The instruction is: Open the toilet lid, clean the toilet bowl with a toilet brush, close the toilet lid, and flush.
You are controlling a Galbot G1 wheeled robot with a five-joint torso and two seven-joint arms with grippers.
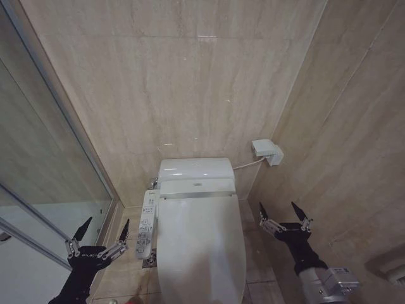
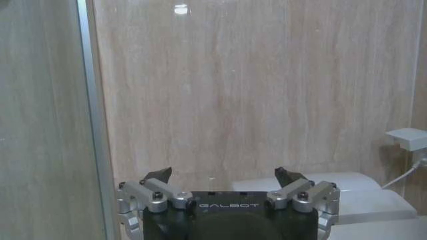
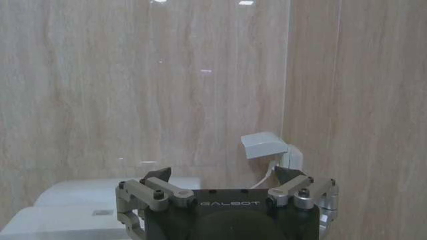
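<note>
1. The toilet lid was down, a large smooth white elongated oval covering the bowl, lying between the two arms in the head view and running toward the camera from the white tank unit against the back wall.
2. The bowl under it was hidden by the shut lid, and no staining could be seen.
3. The left gripper hovered to the left of the toilet, above the floor and near the glass partition, its two dark pointed fingers spread wide apart with nothing between them.
4. In the left wrist view the left gripper faced the beige stone wall, fingers splayed and empty, with the white tank top off to one side.
5. The right gripper was held to the right of the toilet, level with the rear of the lid but apart from it, its fingers likewise wide open and holding nothing.
6. In the right wrist view the right gripper pointed at the wall corner, fingers spread.
7. A side control panel with rows of buttons stood along the toilet's left edge, just beside the lid and close to the left gripper.
8. A small white wall box sat on the right wall near the corner, with a cord running from it to the tank.
9. A metal-framed glass partition closed off the left side.
</note>
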